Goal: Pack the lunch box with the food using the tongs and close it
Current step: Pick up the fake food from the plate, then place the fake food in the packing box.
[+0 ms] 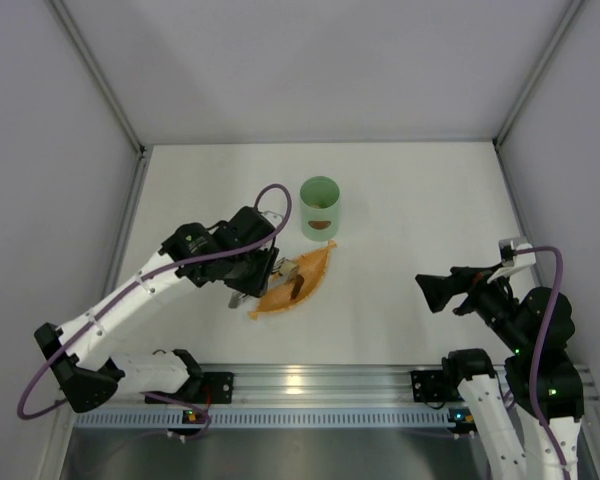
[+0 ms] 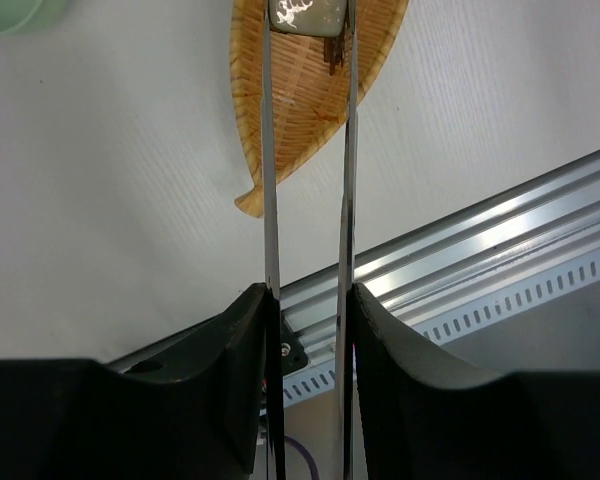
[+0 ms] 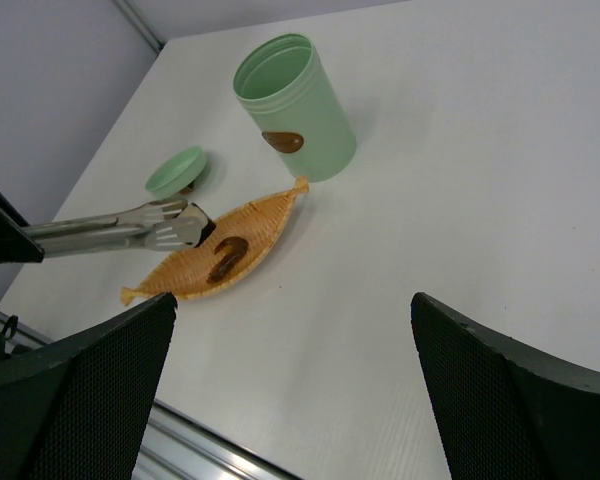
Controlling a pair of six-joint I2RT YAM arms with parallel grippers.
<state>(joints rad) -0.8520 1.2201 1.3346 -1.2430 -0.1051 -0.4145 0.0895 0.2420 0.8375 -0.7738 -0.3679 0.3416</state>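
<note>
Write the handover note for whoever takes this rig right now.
Left gripper: shut on the tongs, with a pale piece between their tips, over the tray.
Right gripper: open, empty, off to the right.
Lunch box: upright, open, just beyond the tray; its inside is partly visible. Lid lies on the table beside it.
Done: tongs in hand, pale piece between the tips.
Left: drop it in the box, fetch the dark piece from the tray, put the lid on.
</note>
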